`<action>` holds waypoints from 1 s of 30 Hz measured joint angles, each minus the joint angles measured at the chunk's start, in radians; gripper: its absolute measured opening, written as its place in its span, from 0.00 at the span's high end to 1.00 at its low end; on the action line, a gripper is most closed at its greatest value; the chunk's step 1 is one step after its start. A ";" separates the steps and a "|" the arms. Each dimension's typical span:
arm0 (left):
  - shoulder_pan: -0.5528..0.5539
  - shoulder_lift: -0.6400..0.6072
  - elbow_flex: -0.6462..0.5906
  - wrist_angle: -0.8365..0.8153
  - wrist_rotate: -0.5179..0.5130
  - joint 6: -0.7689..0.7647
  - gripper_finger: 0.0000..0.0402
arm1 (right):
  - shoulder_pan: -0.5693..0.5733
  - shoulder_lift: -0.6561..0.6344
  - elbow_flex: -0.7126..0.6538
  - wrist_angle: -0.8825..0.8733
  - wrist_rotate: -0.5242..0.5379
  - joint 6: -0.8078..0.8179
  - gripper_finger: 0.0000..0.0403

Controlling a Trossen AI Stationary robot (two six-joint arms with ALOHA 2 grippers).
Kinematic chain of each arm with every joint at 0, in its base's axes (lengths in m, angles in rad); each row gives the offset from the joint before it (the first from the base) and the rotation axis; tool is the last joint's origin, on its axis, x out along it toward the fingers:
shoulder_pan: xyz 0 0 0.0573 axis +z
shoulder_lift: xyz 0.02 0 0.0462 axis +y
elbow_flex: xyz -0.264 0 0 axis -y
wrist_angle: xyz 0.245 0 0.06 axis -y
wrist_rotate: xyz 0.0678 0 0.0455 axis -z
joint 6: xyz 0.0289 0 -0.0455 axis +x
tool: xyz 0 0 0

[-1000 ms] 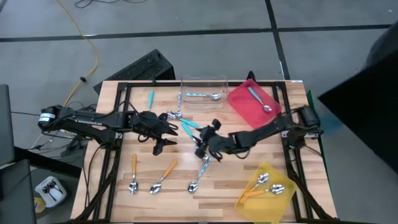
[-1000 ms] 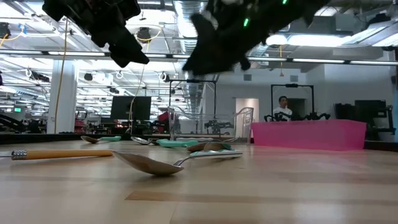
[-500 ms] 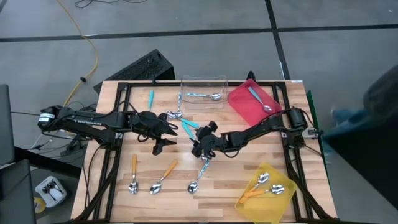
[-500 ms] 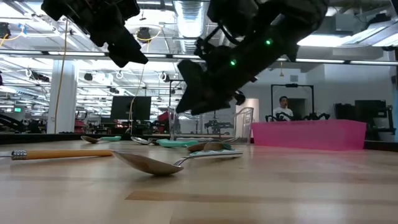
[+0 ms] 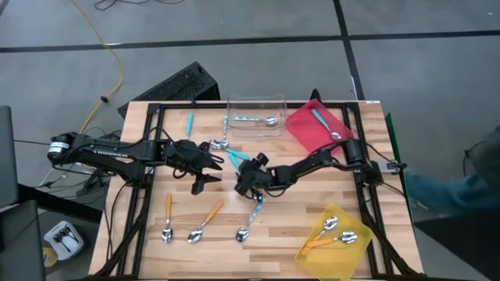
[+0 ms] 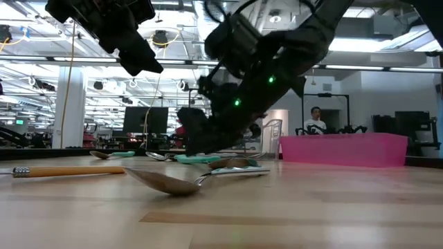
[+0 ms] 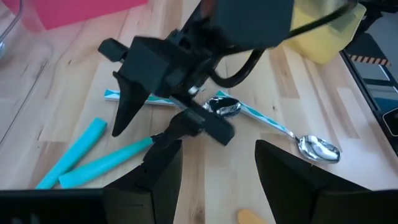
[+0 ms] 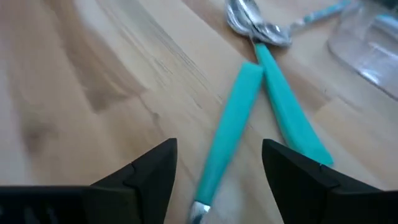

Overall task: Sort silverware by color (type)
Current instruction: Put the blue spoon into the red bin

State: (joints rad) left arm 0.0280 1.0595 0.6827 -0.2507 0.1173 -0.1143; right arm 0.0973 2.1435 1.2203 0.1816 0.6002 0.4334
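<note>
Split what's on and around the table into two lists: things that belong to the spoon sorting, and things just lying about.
Job:
- teal spoons under the right gripper, fingers open
- orange spoons on the table
- striped spoon
- red tray, clear tray, yellow tray, each holding spoons
- left gripper, waiting nearby

Lying about:
- yellow cable on the floor
- black box

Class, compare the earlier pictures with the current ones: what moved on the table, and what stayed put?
The right claw slid leftward across the table and dropped lower, opening wide over the two teal-handled spoons. It holds nothing yet. The left claw stayed hovering in place, and the spoons and trays did not shift.
</note>
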 joint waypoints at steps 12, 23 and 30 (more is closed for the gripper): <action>-0.002 0.000 0.000 0.002 -0.027 0.000 0.54 | -0.015 0.030 0.030 -0.205 -0.023 0.212 0.54; -0.002 0.000 0.000 0.001 -0.027 -0.012 0.54 | -0.005 0.031 0.024 -0.210 -0.041 0.213 0.83; -0.008 0.000 0.000 0.002 -0.027 -0.026 0.54 | 0.014 0.027 0.059 -0.233 -0.053 0.210 0.83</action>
State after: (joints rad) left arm 0.0203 1.0595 0.6827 -0.2489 0.0898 -0.1398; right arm 0.1111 2.1703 1.2791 -0.0515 0.5469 0.6433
